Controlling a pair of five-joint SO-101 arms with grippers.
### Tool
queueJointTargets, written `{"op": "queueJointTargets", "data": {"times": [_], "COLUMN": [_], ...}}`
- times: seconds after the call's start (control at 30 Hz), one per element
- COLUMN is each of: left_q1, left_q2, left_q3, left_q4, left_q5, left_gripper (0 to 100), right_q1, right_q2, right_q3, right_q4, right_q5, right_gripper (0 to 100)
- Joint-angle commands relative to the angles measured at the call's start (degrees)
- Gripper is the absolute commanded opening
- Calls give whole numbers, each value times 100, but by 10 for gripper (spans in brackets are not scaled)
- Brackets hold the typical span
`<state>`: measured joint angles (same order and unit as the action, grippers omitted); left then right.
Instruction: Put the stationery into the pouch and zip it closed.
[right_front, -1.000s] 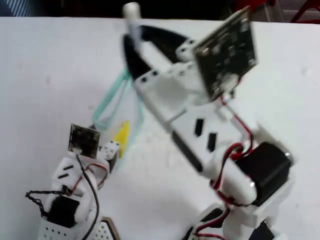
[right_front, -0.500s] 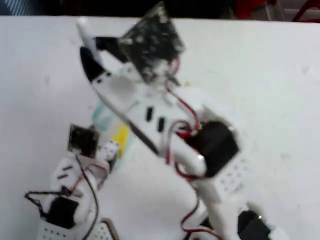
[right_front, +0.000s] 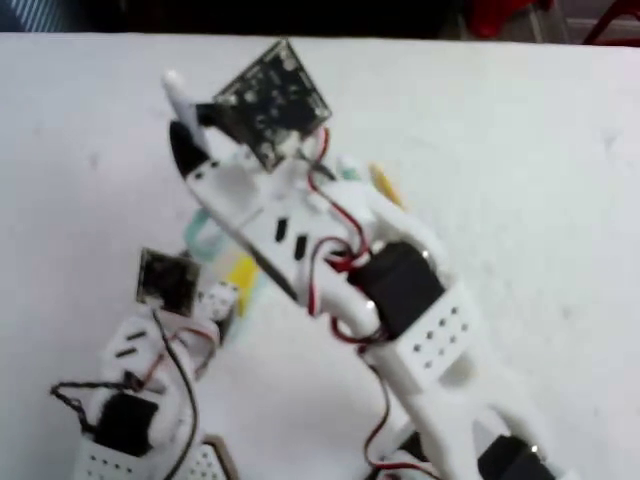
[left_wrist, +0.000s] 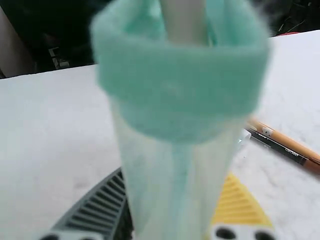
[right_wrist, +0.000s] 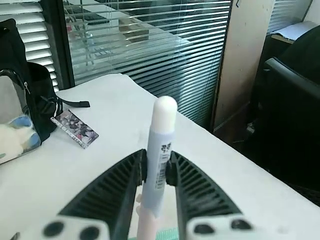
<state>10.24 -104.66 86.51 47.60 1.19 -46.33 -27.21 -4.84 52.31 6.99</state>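
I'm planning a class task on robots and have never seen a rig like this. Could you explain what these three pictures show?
Two small robot arms sit side by side at a white table. One picture comes from a fixed camera looking down over the table. The other two come from a camera on each arm's wrist, looking along its gripper. The left gripper is clamped on a clear pouch with a teal rim. The right gripper pinches a white pen, with the pen's lower end close to the pouch's rim. I cannot tell whether it is inside yet. Pencils lie on the table beside the pouch.
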Motion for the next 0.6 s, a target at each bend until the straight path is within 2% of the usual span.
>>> {"op": "queueJointTargets", "data": {"times": [0.0,0.57], "left_q1": [57,57], "left_q2": [22,22], "left_q3": [-79,-70], "left_q4": [-97,-105], "left_q5": [44,35], "left_gripper": [191,191], "right_q1": [31,40], "right_q2": [-409,-734], "right_q3": [132,519], "right_q4": [-110,-110], "right_q5": [-62,-62], "right_gripper": [16,18]}}
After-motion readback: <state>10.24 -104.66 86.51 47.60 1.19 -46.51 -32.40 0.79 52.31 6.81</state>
